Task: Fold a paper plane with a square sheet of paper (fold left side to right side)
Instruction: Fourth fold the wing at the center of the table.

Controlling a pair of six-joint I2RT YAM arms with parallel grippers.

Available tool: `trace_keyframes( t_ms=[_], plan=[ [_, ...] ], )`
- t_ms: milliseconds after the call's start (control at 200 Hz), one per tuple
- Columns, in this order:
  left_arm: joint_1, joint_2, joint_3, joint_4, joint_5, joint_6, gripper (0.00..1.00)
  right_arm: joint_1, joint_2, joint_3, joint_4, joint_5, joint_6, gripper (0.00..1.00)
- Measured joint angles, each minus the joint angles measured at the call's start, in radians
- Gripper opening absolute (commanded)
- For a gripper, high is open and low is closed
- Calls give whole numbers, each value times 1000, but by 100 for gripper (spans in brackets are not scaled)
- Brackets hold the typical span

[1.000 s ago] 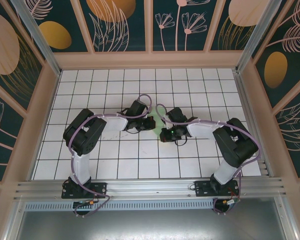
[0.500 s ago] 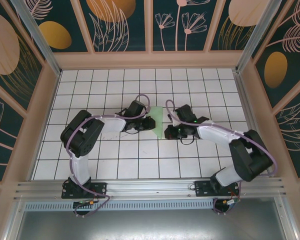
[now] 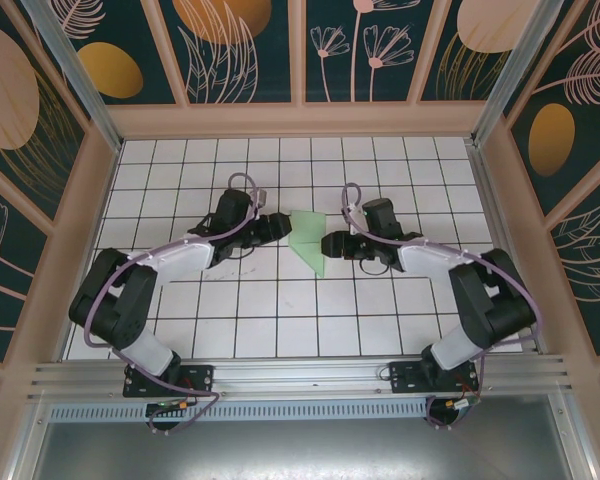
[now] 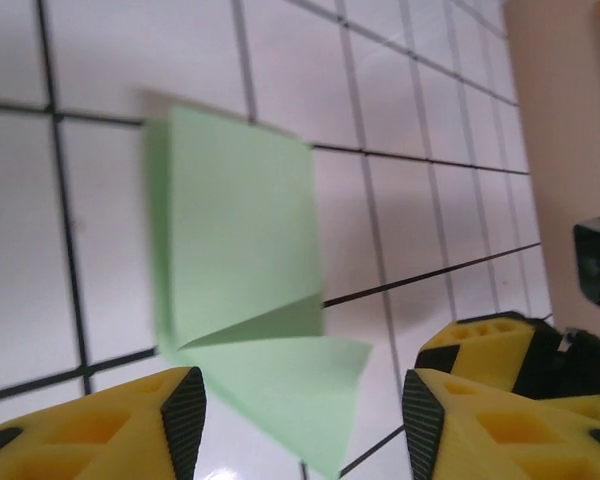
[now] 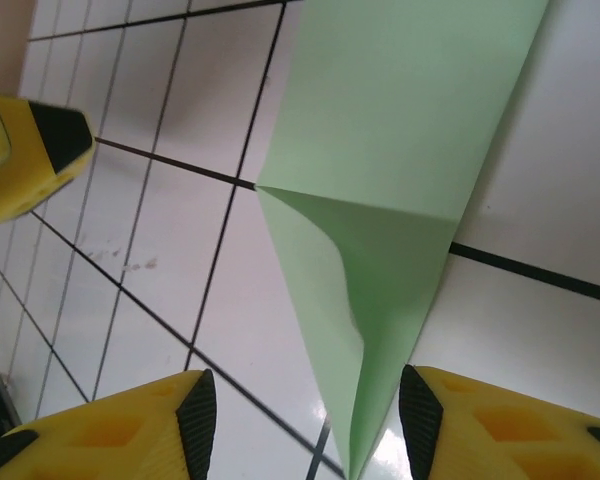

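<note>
Pale-green sheet of paper (image 3: 307, 238): one item, folded, creased diagonally, tapering to a point toward the near edge. It lies on the white grid-tiled table (image 3: 280, 330) at mid-table, between the two grippers.

Left gripper (image 3: 283, 226): just left of the sheet's far end, jaws parted and gripping nothing. In the left wrist view the yellow fingers (image 4: 110, 425) stand well apart, and the sheet's (image 4: 240, 260) pointed flap lies in the gap.

Right gripper (image 3: 327, 244): just right of the sheet, jaws parted, also without a hold. In the right wrist view the paper's (image 5: 390, 150) tip reaches between its spread fingers (image 5: 500, 425).
</note>
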Motion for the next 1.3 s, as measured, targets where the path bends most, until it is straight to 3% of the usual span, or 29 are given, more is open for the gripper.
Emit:
trace_keyframes(
  t_ms=[205,515,611,776,901,1016,1151,1301],
  plan=[
    [-2,98,-25,75,60,-55,60,11,103,47,10,18,-9,44],
    [-2,216,-19,165,134,-113,61,13,138,90,5,63,-39,9],
    [-2,226,-10,170,143,-118,61,13,139,91,-1,72,-42,5],
    [-10,255,21,182,158,-121,58,13,139,92,-3,84,-42,7],
    [-22,278,48,187,164,-128,48,13,139,92,-5,88,-42,9],
    [-27,291,67,193,169,-134,38,13,137,92,-13,106,-47,23],
    [-28,291,69,196,170,-139,35,18,73,82,-56,177,-51,41],
    [-28,280,69,195,169,-140,34,60,-119,50,-96,299,-49,47]
  ],
)
